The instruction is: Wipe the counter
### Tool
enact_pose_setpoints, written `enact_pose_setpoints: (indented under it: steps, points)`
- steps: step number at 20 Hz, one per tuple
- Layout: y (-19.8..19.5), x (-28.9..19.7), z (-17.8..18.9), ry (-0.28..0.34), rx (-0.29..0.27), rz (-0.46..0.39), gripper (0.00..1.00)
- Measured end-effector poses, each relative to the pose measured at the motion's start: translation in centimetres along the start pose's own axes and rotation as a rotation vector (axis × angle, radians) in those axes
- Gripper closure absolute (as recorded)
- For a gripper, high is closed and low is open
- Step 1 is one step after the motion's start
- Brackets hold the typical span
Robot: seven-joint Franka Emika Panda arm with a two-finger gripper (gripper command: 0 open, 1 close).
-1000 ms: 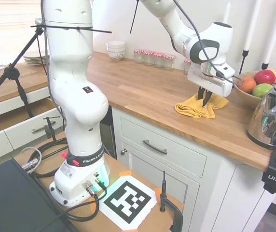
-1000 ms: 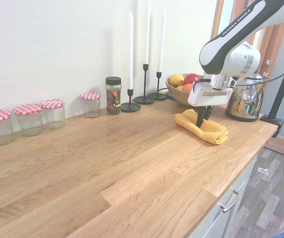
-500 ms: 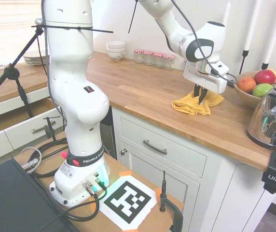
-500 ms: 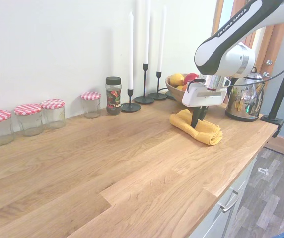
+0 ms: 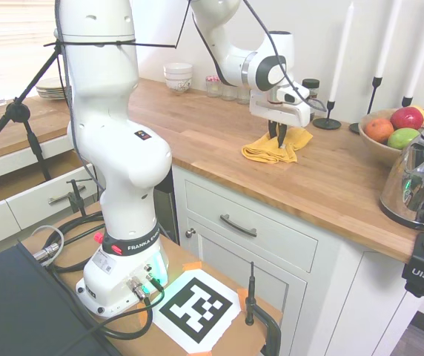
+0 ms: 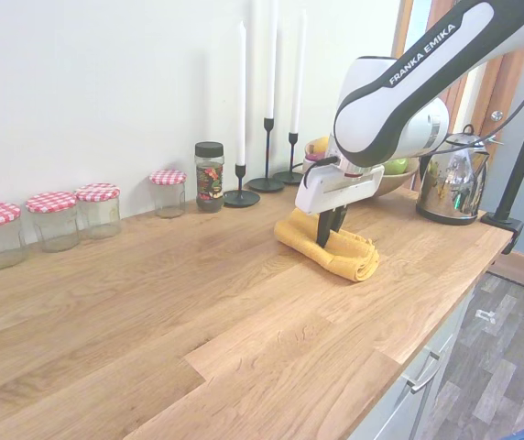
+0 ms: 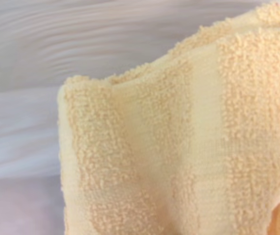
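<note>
The counter [image 5: 197,130] [image 6: 152,302] is a long brown wooden top over white cabinets. On it lies a folded yellow towel [image 5: 265,148] [image 6: 340,254]. My gripper [image 5: 279,139] [image 6: 325,240] points straight down with its dark fingers shut on the towel and pressing it to the wood. The wrist view is filled by the towel's terry weave [image 7: 189,147], with blurred counter beyond its edge.
Red-checked jars [image 6: 51,218], a spice jar [image 6: 209,176] and black candlesticks [image 6: 267,156] line the wall. A fruit bowl [image 5: 390,133] and a steel kettle [image 5: 419,182] stand toward the counter's end. Stacked white bowls [image 5: 178,77] sit at the far corner.
The gripper has dragged the towel along the counter, away from the fruit bowl and kettle and toward the jars.
</note>
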State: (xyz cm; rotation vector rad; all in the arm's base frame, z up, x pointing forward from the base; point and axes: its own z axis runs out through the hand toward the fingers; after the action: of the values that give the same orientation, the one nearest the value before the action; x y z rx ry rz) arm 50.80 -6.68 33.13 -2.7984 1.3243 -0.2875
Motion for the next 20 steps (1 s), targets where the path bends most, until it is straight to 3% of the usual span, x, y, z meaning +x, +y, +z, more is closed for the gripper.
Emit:
enact_pose_setpoints:
  steps: [5, 20]
  points:
    - [-3.4, -5.0, -1.1, 0.031, -0.007, -0.047, 1.0]
    - [-8.6, -13.1, -0.8, 0.096, -0.031, -0.152, 1.0]
